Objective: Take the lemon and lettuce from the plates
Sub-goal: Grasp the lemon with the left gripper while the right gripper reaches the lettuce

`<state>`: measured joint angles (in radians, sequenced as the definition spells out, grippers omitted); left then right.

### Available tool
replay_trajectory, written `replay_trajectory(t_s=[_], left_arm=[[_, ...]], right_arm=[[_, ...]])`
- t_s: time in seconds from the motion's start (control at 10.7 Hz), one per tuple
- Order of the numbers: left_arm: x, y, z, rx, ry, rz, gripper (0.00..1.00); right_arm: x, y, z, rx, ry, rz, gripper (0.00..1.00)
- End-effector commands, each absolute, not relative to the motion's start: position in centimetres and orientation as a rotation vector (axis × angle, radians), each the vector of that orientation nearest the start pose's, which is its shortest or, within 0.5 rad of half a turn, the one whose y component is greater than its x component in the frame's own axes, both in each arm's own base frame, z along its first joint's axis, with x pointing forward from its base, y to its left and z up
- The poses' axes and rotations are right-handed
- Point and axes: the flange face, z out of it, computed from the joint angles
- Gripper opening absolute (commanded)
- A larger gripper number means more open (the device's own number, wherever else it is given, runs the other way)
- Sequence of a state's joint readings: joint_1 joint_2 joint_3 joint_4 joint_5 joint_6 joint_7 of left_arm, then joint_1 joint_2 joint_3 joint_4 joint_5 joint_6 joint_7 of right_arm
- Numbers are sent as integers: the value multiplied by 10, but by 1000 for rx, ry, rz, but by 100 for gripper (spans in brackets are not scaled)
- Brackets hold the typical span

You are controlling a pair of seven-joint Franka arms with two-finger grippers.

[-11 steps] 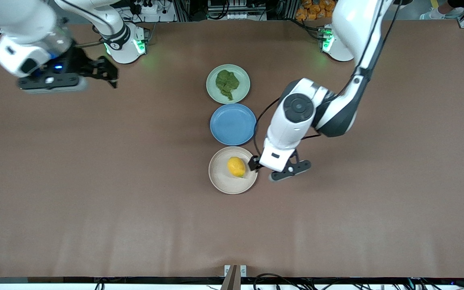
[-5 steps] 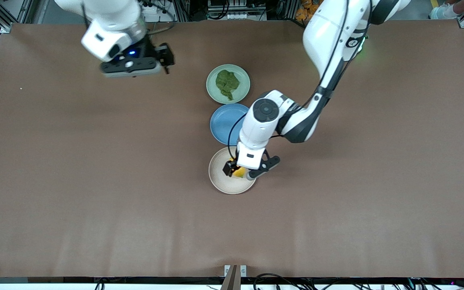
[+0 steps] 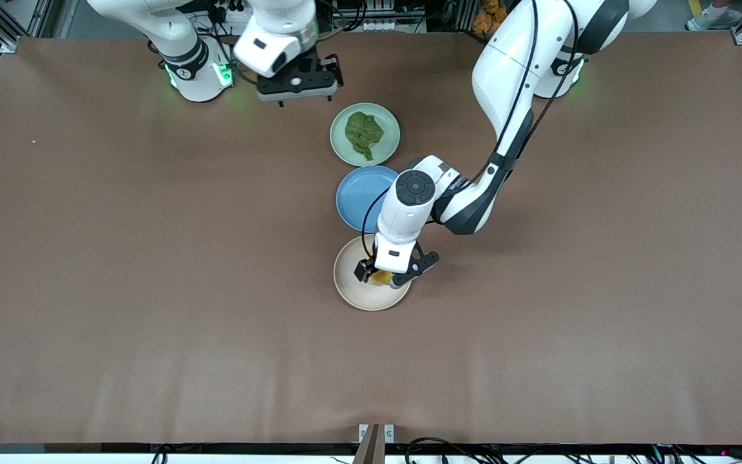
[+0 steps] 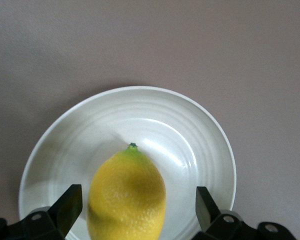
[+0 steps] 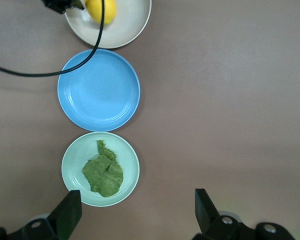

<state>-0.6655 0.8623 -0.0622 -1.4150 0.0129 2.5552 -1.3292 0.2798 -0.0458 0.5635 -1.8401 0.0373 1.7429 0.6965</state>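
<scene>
The yellow lemon (image 3: 381,278) lies on the beige plate (image 3: 349,287), the plate nearest the front camera. My left gripper (image 3: 380,276) is down over this plate, open, with a finger on each side of the lemon (image 4: 126,195) and not closed on it; the fingers (image 4: 69,206) stand apart from its skin. The dark green lettuce (image 3: 363,134) lies on the mint plate (image 3: 389,124). My right gripper (image 3: 299,85) hangs open and empty above the table beside the mint plate (image 5: 129,175), toward the right arm's base. The right wrist view shows the lettuce (image 5: 103,173).
An empty blue plate (image 3: 361,200) sits between the mint and beige plates, close to both; it also shows in the right wrist view (image 5: 98,90). The left arm's forearm crosses above its edge. The brown table (image 3: 152,290) spreads wide around the plates.
My left gripper moved from beside the beige plate to over it and came down around the lemon. My right arm swung from the right arm's end of the table toward the mint plate.
</scene>
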Motion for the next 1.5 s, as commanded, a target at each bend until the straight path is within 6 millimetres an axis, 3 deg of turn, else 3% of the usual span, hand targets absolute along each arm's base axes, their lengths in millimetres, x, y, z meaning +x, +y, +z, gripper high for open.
replay_trajectory(t_s=[0.0, 0.09, 0.37, 0.75, 1.12, 1.4], left_arm=[[564, -507, 202, -3246, -1039, -237, 72], [563, -507, 199, -3242, -1041, -233, 1], [563, -507, 200, -3243, -1033, -236, 0], [575, -499, 228, -3259, -1037, -290, 0], [598, -460, 275, -3225, -877, -300, 0], [631, -391, 328, -3172, -767, -217, 0]], right_arm=[[325, 429, 508, -3167, -217, 95, 100], [306, 444, 490, -3156, -186, 79, 100], [265, 472, 429, -3099, -96, 28, 100], [254, 480, 365, -3061, -56, 111, 100], [231, 493, 314, -3084, -84, 104, 100], [225, 498, 274, -3120, -130, 85, 100]])
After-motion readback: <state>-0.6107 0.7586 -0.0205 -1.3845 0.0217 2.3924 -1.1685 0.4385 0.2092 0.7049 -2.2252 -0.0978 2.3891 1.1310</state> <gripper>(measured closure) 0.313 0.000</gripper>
